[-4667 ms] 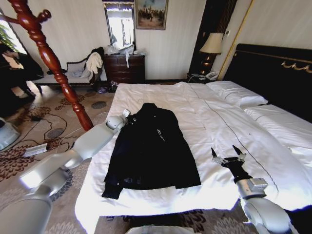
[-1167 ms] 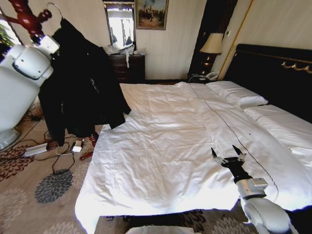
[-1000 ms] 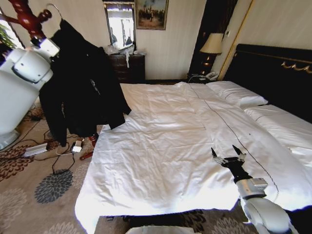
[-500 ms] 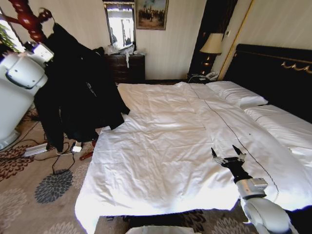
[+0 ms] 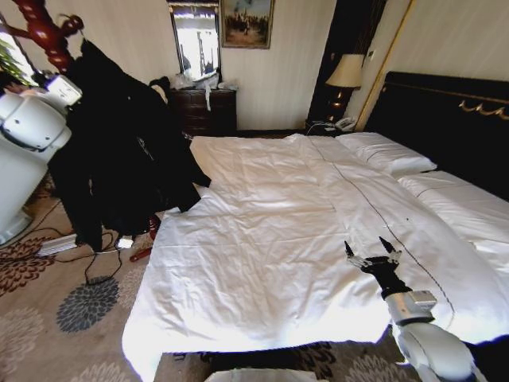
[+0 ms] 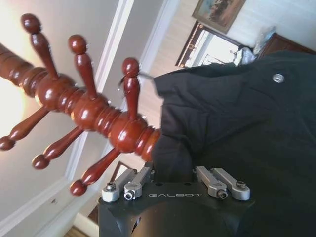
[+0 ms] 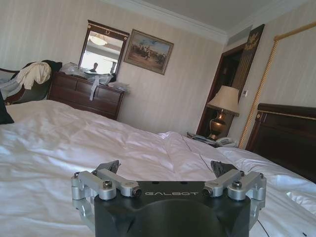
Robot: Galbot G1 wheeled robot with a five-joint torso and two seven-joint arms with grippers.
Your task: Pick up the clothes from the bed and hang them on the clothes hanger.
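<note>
The clothes, a large black jacket, hang limp at the left, off the bed, up against the red-brown wooden coat stand. My left gripper is raised to the jacket's collar and starting to open. In the left wrist view the black fabric runs down between the fingers of the left gripper. A thin wire hook sits right by one peg of the stand. My right gripper stands open over the bed's front right part, with nothing in the right gripper.
A dark dresser with a mirror stands at the back wall, and a lamp stands by the black headboard. Cables and small items lie on the patterned carpet under the jacket. A cream garment is draped on a chair.
The jacket, flat on the bed 4.7 s ago, now hangs from my raised left gripper. Over the last second it moved left and closer to the stand's pegs. The right arm stayed still.
</note>
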